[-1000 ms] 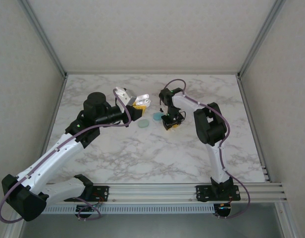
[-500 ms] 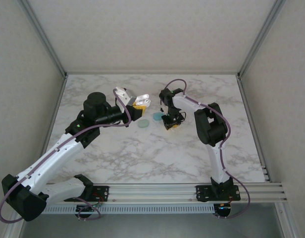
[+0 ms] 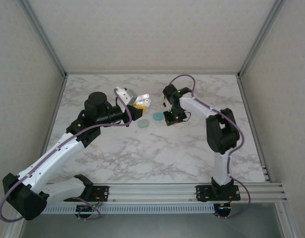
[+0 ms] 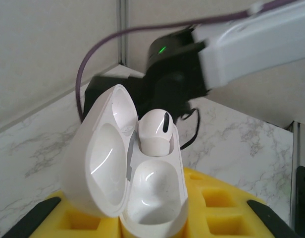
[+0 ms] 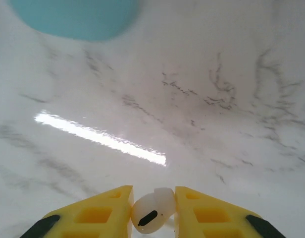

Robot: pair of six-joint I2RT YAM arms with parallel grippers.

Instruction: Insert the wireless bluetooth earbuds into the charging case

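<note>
White earbud (image 5: 151,214) is sitting clenched between the right gripper's (image 5: 152,196) yellow fingers (image 5: 98,210), which are standing only narrowly apart and hanging over the marble table (image 5: 217,99). A teal rounded case (image 5: 76,17) is lying on the table just left of that gripper. Farther left, the left gripper's (image 4: 152,223) fingers (image 4: 222,206) are clamping the base of the open charging case (image 4: 113,163), holding it raised with its lid swinging left. A second earbud (image 4: 155,130) is sitting in the case's far socket.
</note>
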